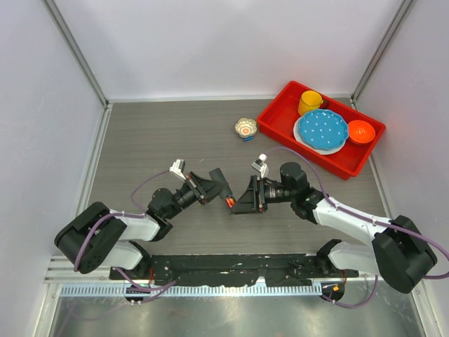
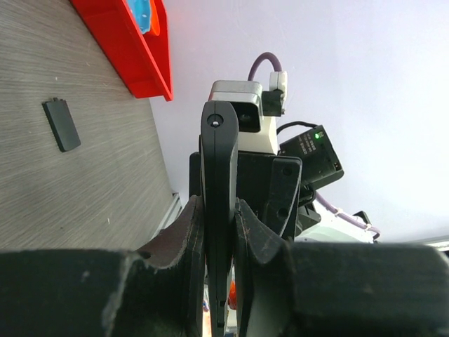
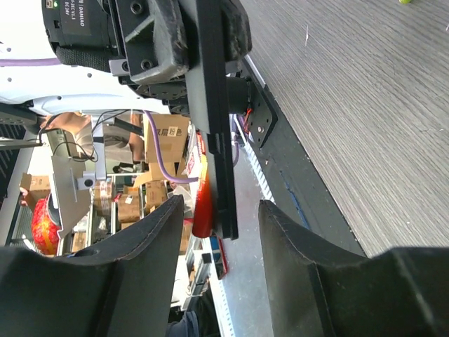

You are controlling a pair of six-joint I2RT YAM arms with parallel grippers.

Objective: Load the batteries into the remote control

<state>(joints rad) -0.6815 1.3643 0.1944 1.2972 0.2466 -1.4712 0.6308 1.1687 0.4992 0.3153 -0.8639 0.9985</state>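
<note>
Pinching the remote (image 2: 219, 154), the left gripper (image 2: 217, 232) pointed it lengthwise between the right gripper's (image 3: 221, 207) spread fingers (image 3: 151, 239); a battery (image 3: 202, 207) sat in its open compartment.

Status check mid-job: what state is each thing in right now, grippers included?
Left gripper: shut on the slim black remote control, held edge-on.
Right gripper: open, straddling the remote, touching nothing.
Small orange-red cylindrical battery: sitting partly out of the remote's open compartment, not gripped.
Flat black rectangular cover: detached, lying flat on the grey table.
</note>
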